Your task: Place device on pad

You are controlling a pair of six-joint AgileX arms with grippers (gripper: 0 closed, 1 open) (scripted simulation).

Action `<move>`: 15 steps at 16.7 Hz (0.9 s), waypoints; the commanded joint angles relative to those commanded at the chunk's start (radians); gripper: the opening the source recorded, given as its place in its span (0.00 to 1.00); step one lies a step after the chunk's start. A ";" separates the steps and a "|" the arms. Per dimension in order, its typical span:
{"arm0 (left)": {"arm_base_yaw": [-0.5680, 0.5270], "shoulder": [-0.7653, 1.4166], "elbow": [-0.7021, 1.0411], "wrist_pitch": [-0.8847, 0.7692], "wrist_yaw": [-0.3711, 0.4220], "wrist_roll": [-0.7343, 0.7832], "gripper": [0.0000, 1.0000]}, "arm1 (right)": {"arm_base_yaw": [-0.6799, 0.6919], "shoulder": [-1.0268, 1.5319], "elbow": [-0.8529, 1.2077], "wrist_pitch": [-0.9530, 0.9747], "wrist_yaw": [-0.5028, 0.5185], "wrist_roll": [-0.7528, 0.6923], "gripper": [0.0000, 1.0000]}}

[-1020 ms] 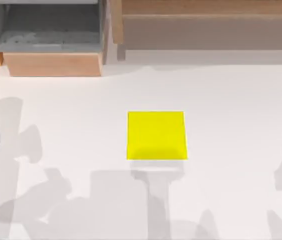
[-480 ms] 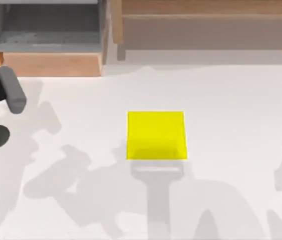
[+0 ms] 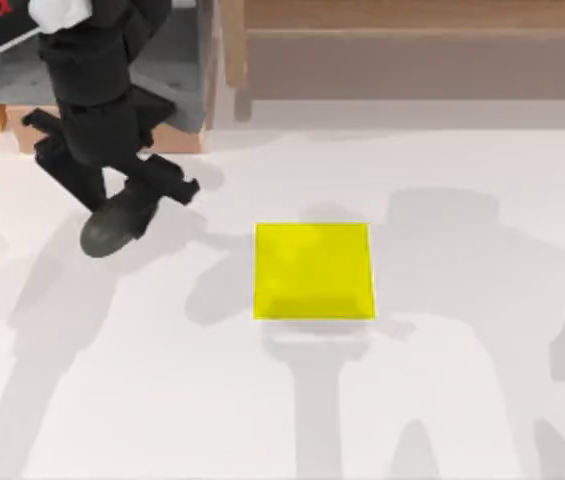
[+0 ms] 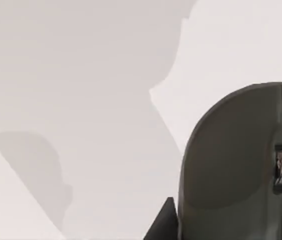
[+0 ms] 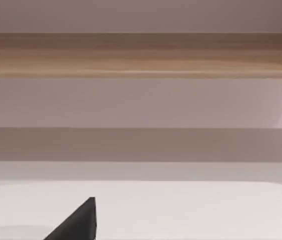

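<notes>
The pad (image 3: 313, 270) is a flat yellow square lying in the middle of the white table. The device (image 3: 112, 230), a dark grey rounded oval, hangs to the pad's left, a clear gap away from its left edge. My left gripper (image 3: 122, 208) reaches down from the back left and is shut on the device, one black finger on each side. In the left wrist view the device (image 4: 240, 165) shows close up above the bare table, with a black fingertip (image 4: 164, 225) beside it. A black tip of my parked right gripper (image 5: 78, 222) shows in the right wrist view.
A wooden cabinet with an open grey compartment (image 3: 102, 70) stands at the back left, right behind my left arm. A long wooden ledge (image 3: 412, 50) runs along the back. White table surrounds the pad on all sides.
My left arm has swung in from the table's left edge toward the back left and middle. The device now shows under its gripper, nearer the pad.
</notes>
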 joint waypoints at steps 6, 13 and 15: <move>-0.217 0.273 0.365 -0.068 0.004 -0.630 0.00 | 0.000 0.000 0.000 0.000 0.000 0.000 1.00; -0.338 0.384 0.564 -0.071 -0.006 -0.928 0.00 | 0.000 0.000 0.000 0.000 0.000 0.000 1.00; -0.339 0.384 0.564 -0.071 -0.006 -0.928 0.00 | 0.000 0.000 0.000 0.000 0.000 0.000 1.00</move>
